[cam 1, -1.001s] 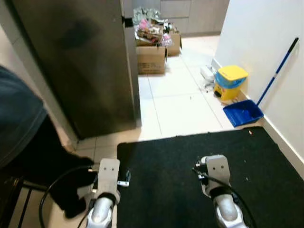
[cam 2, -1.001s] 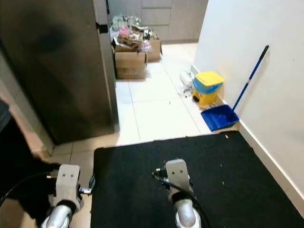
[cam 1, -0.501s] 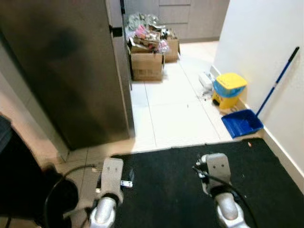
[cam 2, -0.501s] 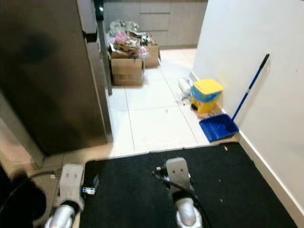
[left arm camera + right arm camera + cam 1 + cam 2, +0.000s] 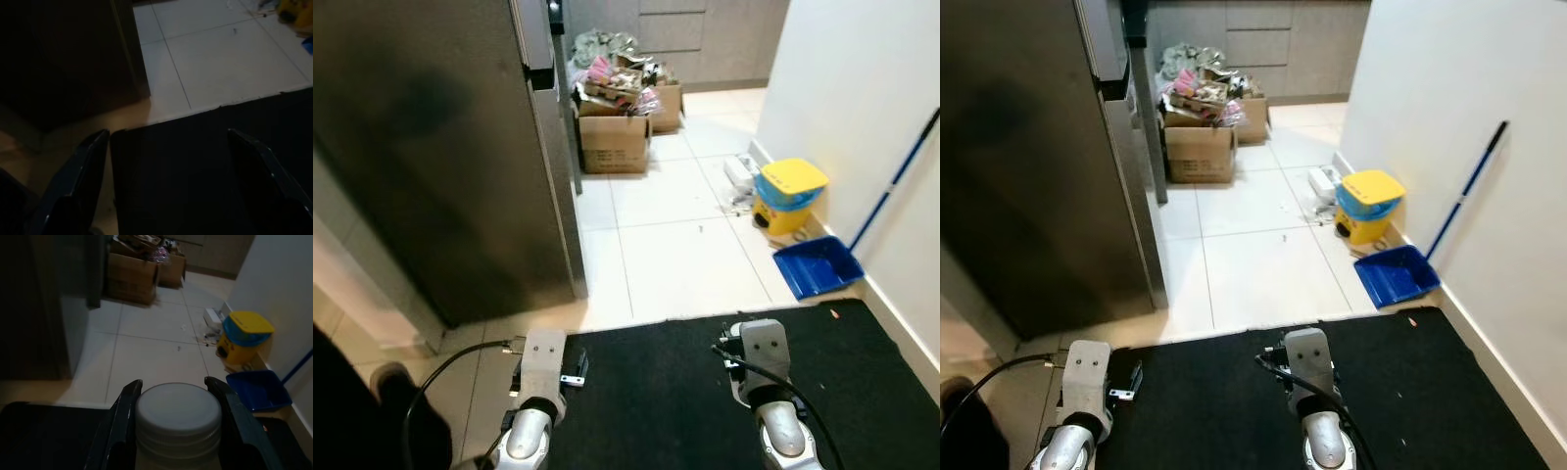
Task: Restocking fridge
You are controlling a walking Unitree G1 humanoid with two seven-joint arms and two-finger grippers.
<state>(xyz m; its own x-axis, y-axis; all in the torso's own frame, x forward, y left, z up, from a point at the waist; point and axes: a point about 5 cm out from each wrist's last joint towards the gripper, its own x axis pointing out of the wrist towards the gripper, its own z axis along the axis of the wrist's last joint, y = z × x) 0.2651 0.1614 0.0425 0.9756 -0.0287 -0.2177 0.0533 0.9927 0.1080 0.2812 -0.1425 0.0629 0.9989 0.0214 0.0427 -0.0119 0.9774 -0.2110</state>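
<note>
Jaws: right gripper (image 5: 177, 431) clamps 1 jar (image 5: 178, 417) | left gripper (image 5: 166, 186) apart | 2 boxes (image 5: 615, 142)

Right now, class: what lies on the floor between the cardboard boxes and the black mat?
In the left eye view, bare white floor tiles lie between the cardboard boxes and the black mat; nothing stands there.

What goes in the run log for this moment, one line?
phase: approaching fridge | right claw: shut on white-lidded jar | left claw: open, empty, over black mat | fridge door: closed
</note>
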